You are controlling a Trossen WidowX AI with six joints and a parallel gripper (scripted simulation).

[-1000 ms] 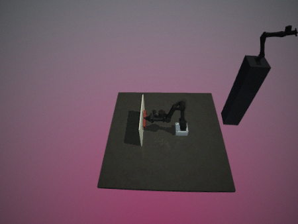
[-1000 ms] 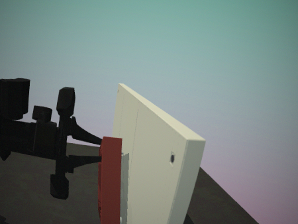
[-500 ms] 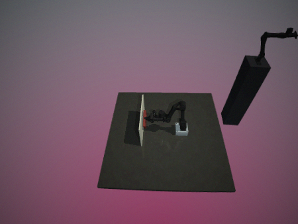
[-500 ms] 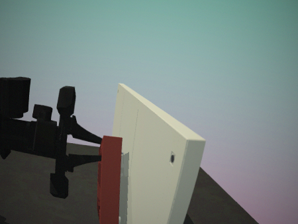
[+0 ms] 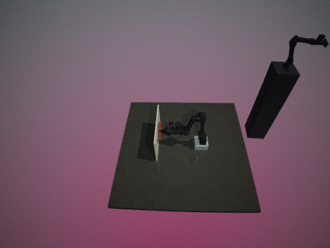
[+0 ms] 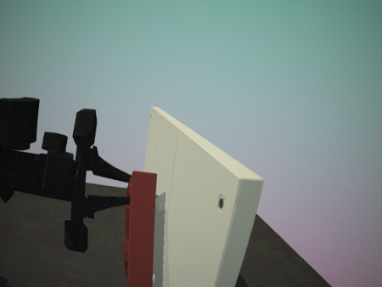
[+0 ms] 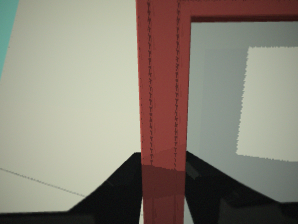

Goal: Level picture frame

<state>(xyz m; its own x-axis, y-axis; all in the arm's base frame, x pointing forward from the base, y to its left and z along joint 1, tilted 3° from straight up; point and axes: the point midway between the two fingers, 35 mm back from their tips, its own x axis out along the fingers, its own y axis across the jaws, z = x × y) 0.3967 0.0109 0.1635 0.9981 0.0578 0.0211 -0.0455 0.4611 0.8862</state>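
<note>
The red picture frame [image 5: 160,137] [image 6: 142,225] [image 7: 162,90] hangs in front of the pale wall panel [image 5: 157,150] [image 6: 199,238] [image 7: 70,100]. My gripper [image 5: 163,130] [image 6: 130,189] [image 7: 160,159] is shut on the frame's top bar, one finger on each side of it, beside the upper right corner. In the wrist view this bar runs nearly upright, and the right side bar [image 7: 240,8] runs nearly level. Inside it shows a grey mat [image 7: 217,100] with a pale rectangle. The screw and the notched strip are hidden, and the frame's tilt is hard to tell.
The wall panel stands upright on the dark floor slab [image 5: 191,183], with a dark hole [image 6: 221,203] near its edge. The arm's pale base [image 5: 201,147] stands in front of the wall. A tall dark pillar [image 5: 273,100] with another arm [image 5: 306,39] stands beyond the slab.
</note>
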